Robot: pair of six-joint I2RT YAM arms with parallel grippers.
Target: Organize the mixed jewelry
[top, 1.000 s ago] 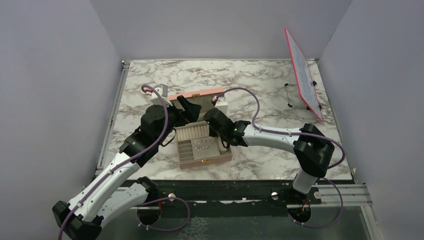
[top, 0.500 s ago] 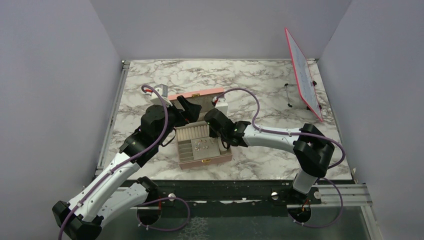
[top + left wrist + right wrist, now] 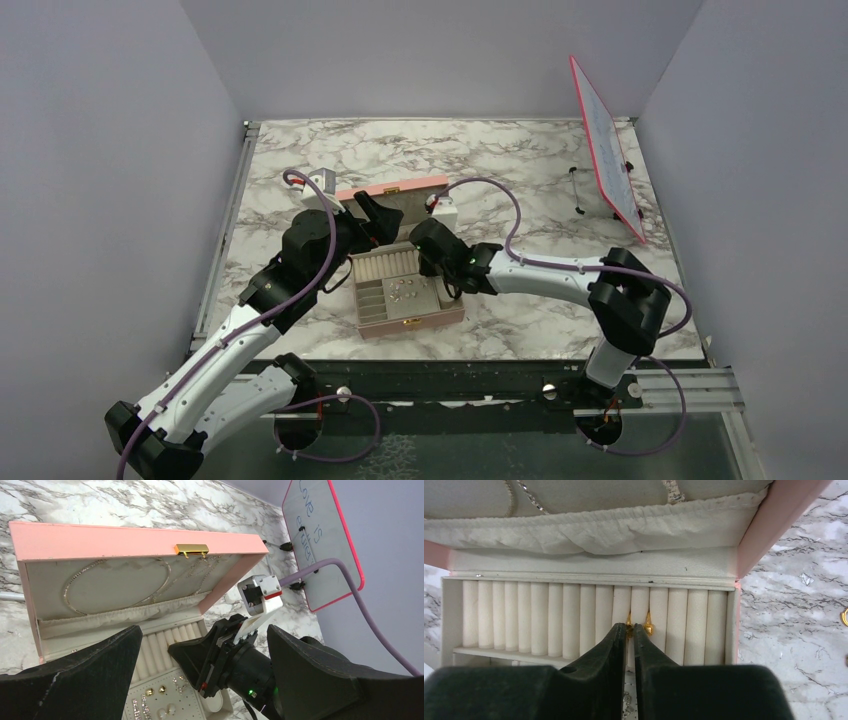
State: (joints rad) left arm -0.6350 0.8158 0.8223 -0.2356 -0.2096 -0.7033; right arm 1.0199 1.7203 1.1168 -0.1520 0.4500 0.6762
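The pink box point(image 3: 446, 316) lies open, its lid point(image 3: 125, 540) upright with chains on the lining. My right gripper point(image 3: 629, 628) is shut on a small gold ring point(image 3: 628, 629), its tips at the row of cream ring rolls point(image 3: 539, 615). A second gold ring point(image 3: 648, 626) sits in the slot just to its right. Small gold studs point(image 3: 150, 692) and sparkly earrings point(image 3: 178, 683) lie on the padded tray. My left gripper point(image 3: 200, 652) is open and empty, hovering above the box; the right gripper point(image 3: 200, 657) shows between its fingers. In the top view the right gripper point(image 3: 425, 252) is over the box's back row and the left gripper point(image 3: 374, 216) is by the lid.
A red-framed whiteboard point(image 3: 605, 150) stands on a stand at the back right. A loose gold piece point(image 3: 845, 616) lies on the marble right of the box. Grey walls close in the table on three sides.
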